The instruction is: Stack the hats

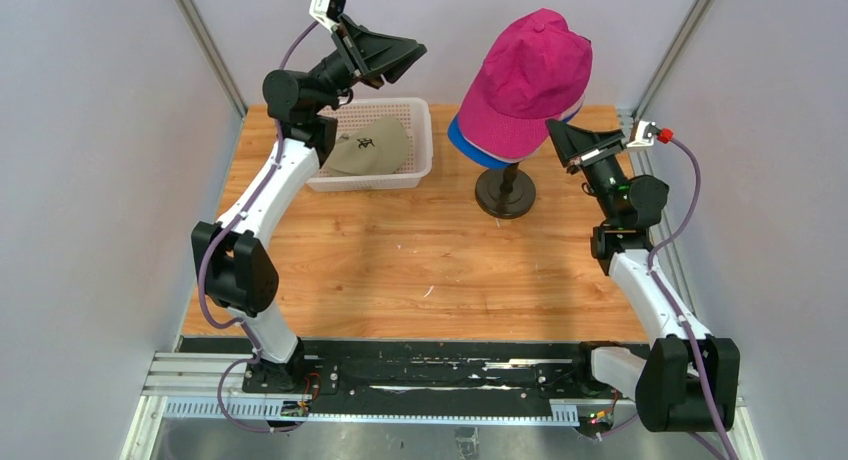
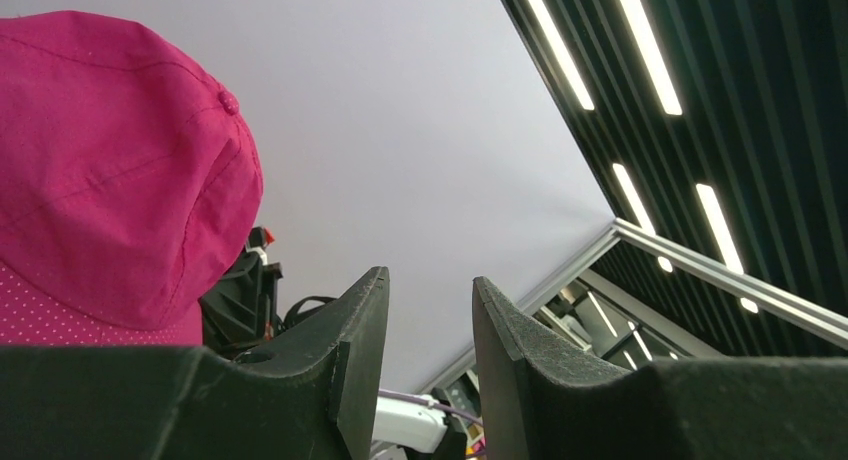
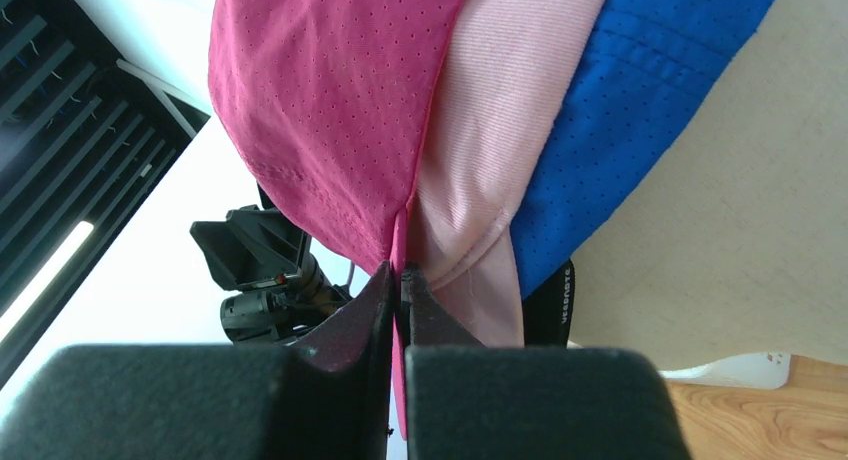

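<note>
The magenta cap point(image 1: 530, 75) sits on top of the stack on the mannequin stand point(image 1: 505, 192). Under it show the light pink cap point(image 3: 490, 150) and the royal blue cap point(image 1: 470, 148); a black strap edge point(image 3: 548, 305) shows below them. My right gripper point(image 1: 562, 140) is shut on the magenta cap's edge point(image 3: 330, 110) at the stack's right side. The khaki cap point(image 1: 368, 148) with a dark logo lies in the white basket point(image 1: 420, 140). My left gripper point(image 1: 395, 58) is open and empty, raised above the basket; the magenta cap shows at left in its view point(image 2: 110, 170).
The basket stands at the table's back left, the stand's dark round base at back centre. Grey walls close in on both sides. The wooden table point(image 1: 420, 270) lies between the arms.
</note>
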You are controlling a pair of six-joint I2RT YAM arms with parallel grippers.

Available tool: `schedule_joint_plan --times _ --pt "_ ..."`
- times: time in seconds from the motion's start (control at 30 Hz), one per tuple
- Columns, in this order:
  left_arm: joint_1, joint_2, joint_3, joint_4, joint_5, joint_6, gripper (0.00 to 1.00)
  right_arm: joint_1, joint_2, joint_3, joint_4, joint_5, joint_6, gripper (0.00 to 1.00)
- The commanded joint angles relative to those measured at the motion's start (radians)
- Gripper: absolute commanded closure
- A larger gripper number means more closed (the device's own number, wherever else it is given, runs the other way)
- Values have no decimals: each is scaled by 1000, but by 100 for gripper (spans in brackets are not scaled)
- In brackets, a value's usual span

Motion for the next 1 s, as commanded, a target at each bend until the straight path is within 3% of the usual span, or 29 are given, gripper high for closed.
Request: schedule_joint_plan --times 0.0,0.43,0.77,0.97 --pt "-3 -1 -9 44 18 -6 59 27 -5 -27 -26 55 -40 100" --pt "-1 6 1 33 24 3 60 43 17 -29 -23 64 -53 98" --pt "16 52 115 -187 26 179 60 43 -30 -25 -70 58 -100 64" --pt "43 92 192 -358 8 308 59 43 -134 -34 -160 57 -162 55"
